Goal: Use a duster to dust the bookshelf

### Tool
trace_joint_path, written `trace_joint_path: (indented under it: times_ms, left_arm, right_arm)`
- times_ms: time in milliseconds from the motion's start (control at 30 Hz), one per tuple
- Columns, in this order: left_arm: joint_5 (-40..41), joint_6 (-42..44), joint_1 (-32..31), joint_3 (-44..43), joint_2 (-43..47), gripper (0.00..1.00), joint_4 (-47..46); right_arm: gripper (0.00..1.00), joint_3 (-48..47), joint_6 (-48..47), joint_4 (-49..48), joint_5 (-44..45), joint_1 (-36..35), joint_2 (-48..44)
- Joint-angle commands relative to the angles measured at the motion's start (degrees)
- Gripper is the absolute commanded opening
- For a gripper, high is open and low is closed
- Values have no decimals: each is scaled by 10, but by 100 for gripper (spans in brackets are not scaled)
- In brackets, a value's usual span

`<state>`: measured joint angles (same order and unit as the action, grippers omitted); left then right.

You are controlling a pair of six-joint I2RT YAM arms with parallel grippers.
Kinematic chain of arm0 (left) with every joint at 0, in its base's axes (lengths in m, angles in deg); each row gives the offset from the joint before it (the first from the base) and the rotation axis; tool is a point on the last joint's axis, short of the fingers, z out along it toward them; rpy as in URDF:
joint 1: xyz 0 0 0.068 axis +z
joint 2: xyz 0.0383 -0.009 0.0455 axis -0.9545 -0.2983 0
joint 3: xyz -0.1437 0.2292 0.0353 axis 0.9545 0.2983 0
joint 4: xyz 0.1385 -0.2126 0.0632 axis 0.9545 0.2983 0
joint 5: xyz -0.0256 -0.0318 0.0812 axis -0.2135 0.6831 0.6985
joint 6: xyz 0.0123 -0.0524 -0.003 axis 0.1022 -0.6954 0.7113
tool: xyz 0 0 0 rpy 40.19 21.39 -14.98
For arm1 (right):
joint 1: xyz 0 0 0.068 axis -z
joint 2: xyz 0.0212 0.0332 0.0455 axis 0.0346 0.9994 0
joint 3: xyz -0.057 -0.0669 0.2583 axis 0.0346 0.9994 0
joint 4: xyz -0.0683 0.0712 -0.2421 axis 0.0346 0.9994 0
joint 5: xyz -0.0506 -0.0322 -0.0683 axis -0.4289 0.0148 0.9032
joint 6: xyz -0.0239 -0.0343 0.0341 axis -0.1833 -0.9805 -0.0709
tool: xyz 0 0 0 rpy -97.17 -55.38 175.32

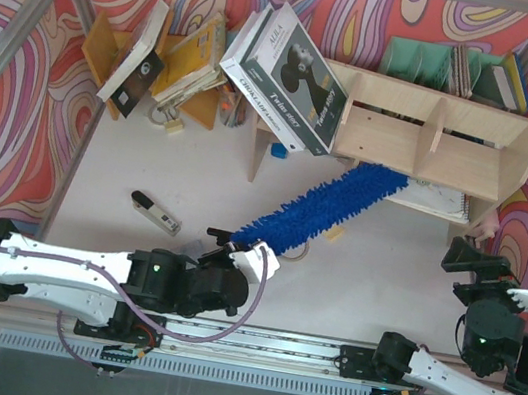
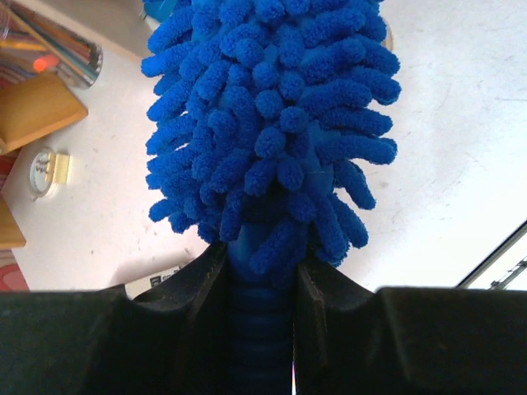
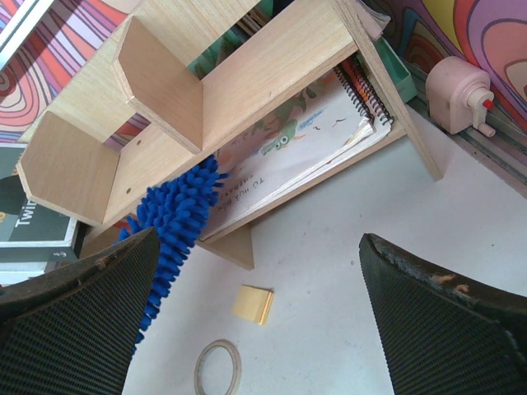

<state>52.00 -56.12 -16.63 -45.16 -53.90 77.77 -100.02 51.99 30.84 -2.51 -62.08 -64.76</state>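
White table (image 1: pixel 375 262) (swirly walls (image 1: pixel 13 3)) bears plywood bookshelf (image 1: pixel 427 134).

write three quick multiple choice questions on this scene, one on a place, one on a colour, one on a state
1. Where at the bookshelf is the fluffy tip of the duster?
A. on its top board
B. at its lower opening, beside the spiral notebook
C. nowhere near it

2. What colour is the duster?
A. green
B. bright blue
C. pink

3. What state is the right gripper in?
A. open, holding nothing
B. shut on the duster
C. shut on a book

Answers:
1 B, the right wrist view shows the strands beside the notebook under the shelf board.
2 B, it is blue in every view.
3 A, its fingers stand wide apart. The left gripper is the one clamping the handle.
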Motion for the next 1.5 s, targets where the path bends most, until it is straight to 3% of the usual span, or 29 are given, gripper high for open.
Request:
trace_joint_path:
  times_ms: [0, 333, 800, 1133, 1467]
  left_arm:
    - [56, -53, -1, 14, 16, 0, 23]
    - [69, -95, 7, -40, -94, 0, -13]
    - [74, -60, 32, -178, -225, 0, -153]
    - [54, -101, 60, -359, -399, 0, -108]
    - [17, -167, 85, -463, -458, 0, -51]
  right_arm:
    - [94, 3, -1, -7, 15, -8, 15]
    - [94, 5, 1, -7, 11, -8, 16]
    - [94, 6, 7, -10, -7, -8, 20]
    - [94, 21, 28, -11, -31, -8, 36]
    - [94, 26, 55, 6, -42, -8, 40]
